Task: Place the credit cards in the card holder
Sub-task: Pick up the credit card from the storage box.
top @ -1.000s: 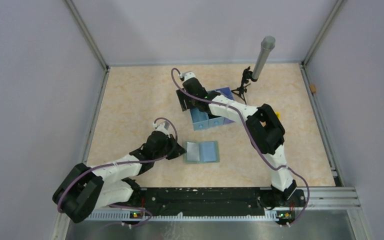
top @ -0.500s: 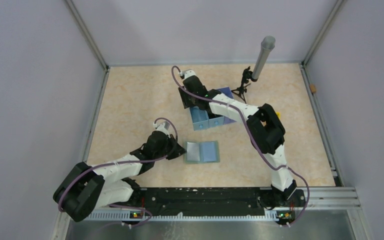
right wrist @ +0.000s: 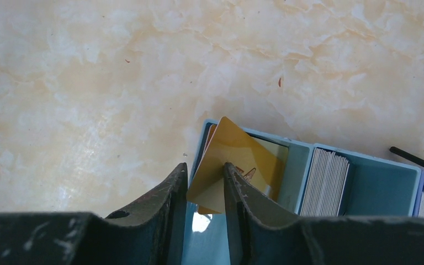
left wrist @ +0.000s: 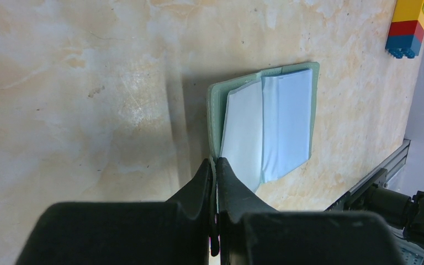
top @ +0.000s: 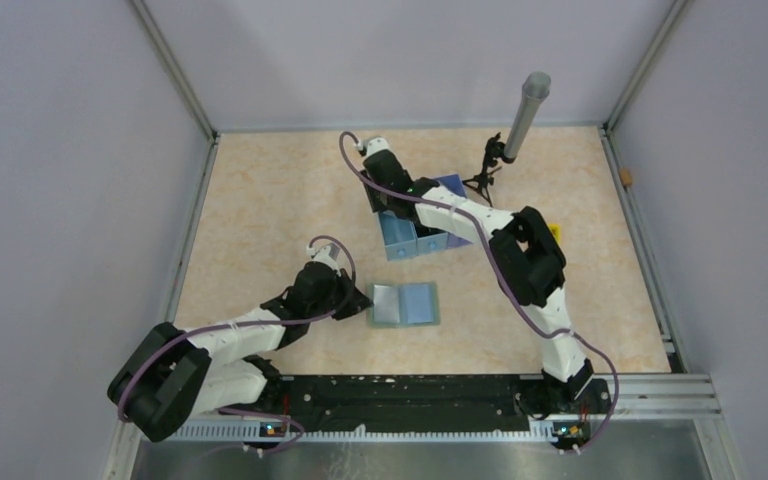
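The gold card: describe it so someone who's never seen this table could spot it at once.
Find the blue tray past the table's middle. In its left end compartment, a gold card leans corner-up between the right hand's fingers. Neighbouring compartments hold white card stacks; this one is gold.

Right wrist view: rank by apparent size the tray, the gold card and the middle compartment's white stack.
1. Tray
2. Gold card, raised nearer the camera, so true size is unsure
3. Middle white stack, seen edge-on
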You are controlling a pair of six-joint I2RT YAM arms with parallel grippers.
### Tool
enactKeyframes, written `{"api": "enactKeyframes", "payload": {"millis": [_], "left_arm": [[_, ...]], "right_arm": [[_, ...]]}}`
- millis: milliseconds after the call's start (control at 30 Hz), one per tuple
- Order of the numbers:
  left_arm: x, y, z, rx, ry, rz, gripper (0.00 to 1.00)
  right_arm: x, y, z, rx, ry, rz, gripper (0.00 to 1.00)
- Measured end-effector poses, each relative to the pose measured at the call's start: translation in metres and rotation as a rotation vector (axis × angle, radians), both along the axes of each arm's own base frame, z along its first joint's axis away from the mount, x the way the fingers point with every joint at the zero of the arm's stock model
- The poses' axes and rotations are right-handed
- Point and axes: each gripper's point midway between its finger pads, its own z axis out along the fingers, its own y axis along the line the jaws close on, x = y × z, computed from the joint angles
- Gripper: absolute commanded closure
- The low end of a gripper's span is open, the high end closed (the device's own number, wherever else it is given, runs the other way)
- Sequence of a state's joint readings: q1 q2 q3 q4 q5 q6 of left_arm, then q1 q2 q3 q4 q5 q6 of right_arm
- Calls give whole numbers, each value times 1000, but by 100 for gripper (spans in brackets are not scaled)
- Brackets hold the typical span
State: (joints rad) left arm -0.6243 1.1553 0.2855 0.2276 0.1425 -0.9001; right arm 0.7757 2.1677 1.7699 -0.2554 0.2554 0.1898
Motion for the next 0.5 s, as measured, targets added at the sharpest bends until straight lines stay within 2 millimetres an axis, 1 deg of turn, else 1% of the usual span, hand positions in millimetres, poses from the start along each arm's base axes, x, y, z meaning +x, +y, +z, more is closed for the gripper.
{"api": "enactKeyframes", "payload": {"millis": [133,400,500], "left_arm": [[0,0,0,0,0,1,100],[0,0,0,-5,4,5,100],[0,0,1,-7,5,6,100]], "right_arm": [[3,-2,-2,-26,-20,-9,77],[6,2,7,-68,-102,-23,85],[7,2,9,-79,-123,-31,87]]}}
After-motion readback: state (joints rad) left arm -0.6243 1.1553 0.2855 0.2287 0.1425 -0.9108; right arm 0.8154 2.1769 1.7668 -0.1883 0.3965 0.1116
